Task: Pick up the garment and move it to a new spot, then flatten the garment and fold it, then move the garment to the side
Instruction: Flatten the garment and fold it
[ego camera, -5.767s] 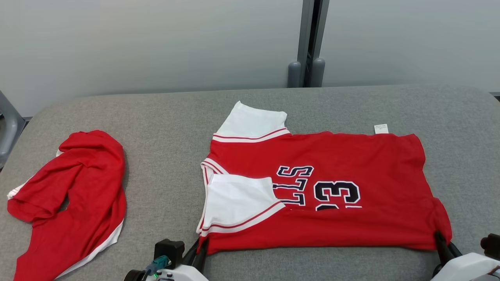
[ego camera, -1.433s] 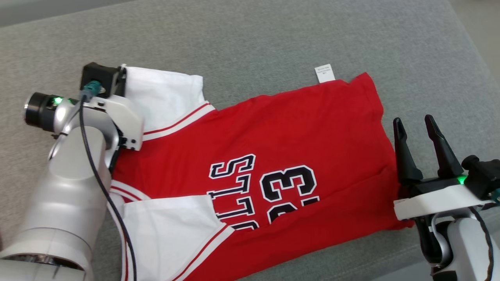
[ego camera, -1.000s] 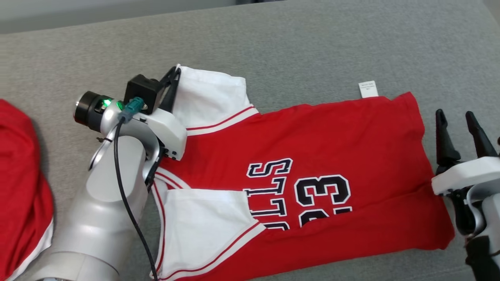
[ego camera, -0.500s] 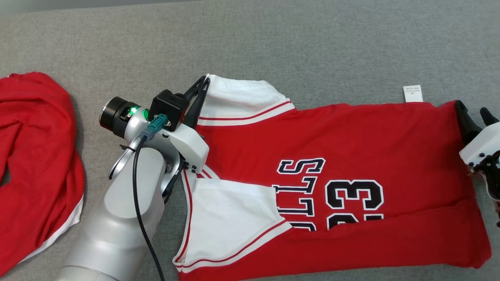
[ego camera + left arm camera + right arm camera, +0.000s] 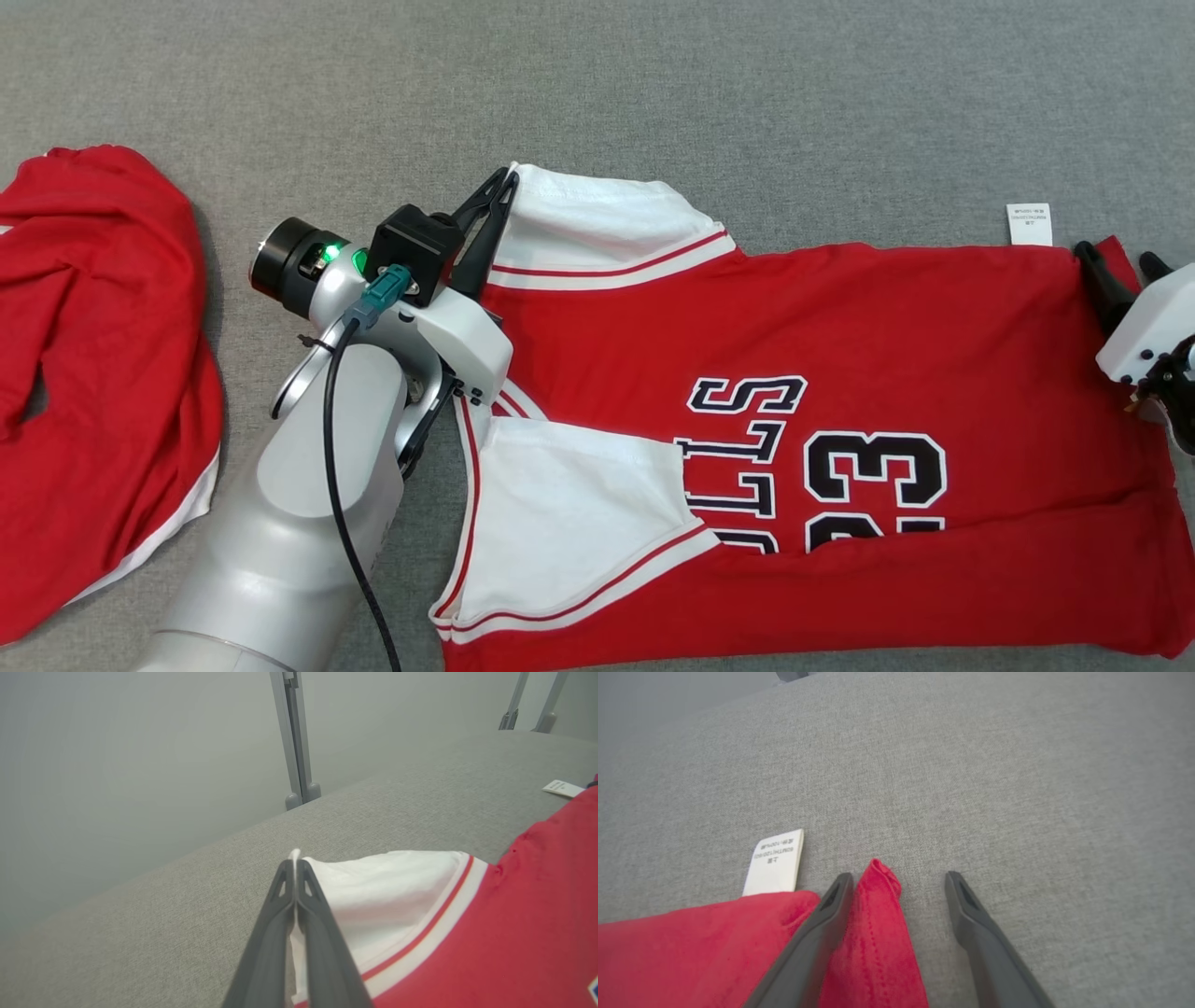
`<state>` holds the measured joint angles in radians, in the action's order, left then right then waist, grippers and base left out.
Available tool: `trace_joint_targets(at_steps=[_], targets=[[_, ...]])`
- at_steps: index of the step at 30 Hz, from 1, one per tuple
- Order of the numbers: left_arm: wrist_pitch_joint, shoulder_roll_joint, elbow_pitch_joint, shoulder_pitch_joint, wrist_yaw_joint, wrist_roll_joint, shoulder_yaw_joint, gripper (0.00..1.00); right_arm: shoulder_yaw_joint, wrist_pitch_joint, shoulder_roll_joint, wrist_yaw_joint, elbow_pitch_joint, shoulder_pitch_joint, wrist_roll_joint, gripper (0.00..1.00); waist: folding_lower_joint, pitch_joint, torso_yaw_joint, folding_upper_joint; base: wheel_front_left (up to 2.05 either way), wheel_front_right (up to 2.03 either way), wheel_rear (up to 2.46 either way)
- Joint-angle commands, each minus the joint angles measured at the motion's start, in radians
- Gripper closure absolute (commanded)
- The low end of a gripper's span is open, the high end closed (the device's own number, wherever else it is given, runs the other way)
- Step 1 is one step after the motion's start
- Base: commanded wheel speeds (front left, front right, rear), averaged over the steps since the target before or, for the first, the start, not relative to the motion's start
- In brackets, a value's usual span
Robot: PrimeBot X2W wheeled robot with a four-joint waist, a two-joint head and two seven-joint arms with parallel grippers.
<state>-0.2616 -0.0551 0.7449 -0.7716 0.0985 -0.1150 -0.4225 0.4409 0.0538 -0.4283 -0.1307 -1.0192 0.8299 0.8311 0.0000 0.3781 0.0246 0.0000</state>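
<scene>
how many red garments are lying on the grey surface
2. The numbered jersey lies spread across the middle and right; a crumpled red garment lies at the far left. More may sit outside the frame.

Red/white jersey (image 5: 794, 373) lies flat, half-folded, w/ black numerals.

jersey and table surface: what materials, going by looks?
Jersey: probably soft knit cotton or polyester blend, matte; it lies limp, with soft wrinkles and a stitched hem. Table surface: grey woven, upholstery-like fabric covering, matte; a fine heathered weave shows up close.
</scene>
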Motion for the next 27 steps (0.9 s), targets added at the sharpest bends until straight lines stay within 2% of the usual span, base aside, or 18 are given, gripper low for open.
trace_joint_targets(at_steps=[1,2,3,4,5,8,19,27], targets=[[-0.004,-0.004,-0.002,-0.01,-0.005,-0.005,0.0,1.0,0.022,0.004,0.002,0.0,-0.004,-0.002,0.008,0.0,0.0,-0.001,0.0,0.0,0.0,0.0,0.0],[-0.004,-0.004,-0.001,-0.009,-0.005,-0.006,-0.001,1.0,0.038,-0.003,-0.003,0.0,-0.002,0.0,0.007,0.0,0.0,-0.002,0.001,0.0,0.0,0.0,0.0],[-0.004,-0.004,-0.001,-0.008,-0.006,-0.007,-0.001,1.0,0.053,-0.008,-0.006,0.0,-0.001,0.001,0.009,0.16,0.0,-0.002,0.001,0.0,0.0,0.0,0.0],[-0.004,-0.003,0.001,-0.007,-0.007,-0.007,-0.002,1.0,0.066,-0.014,-0.01,0.0,-0.001,0.002,0.013,0.65,0.0,-0.003,0.002,0.0,0.0,0.0,0.0],[-0.004,-0.004,0.002,-0.006,-0.007,-0.008,-0.002,1.0,0.078,-0.024,-0.014,0.0,0.002,0.003,0.018,1.0,0.0,-0.004,0.002,0.0,0.0,0.0,0.0],[-0.004,-0.004,0.003,-0.003,-0.01,-0.011,-0.002,1.0,0.102,-0.054,-0.024,0.0,0.013,0.004,0.021,1.0,0.0,-0.006,0.001,0.0,0.0,0.0,0.0],[-0.004,-0.004,-0.016,0.045,-0.006,-0.044,0.017,1.0,0.204,-0.277,-0.062,0.0,0.067,-0.04,0.083,1.0,0.0,-0.037,0.001,0.0,0.0,0.0,0.0],[-0.004,-0.014,-0.101,0.124,-0.002,-0.075,0.039,1.0,0.215,-0.321,-0.101,0.0,0.103,-0.105,0.137,1.0,0.0,-0.063,0.023,0.0,0.0,0.0,0.0]])
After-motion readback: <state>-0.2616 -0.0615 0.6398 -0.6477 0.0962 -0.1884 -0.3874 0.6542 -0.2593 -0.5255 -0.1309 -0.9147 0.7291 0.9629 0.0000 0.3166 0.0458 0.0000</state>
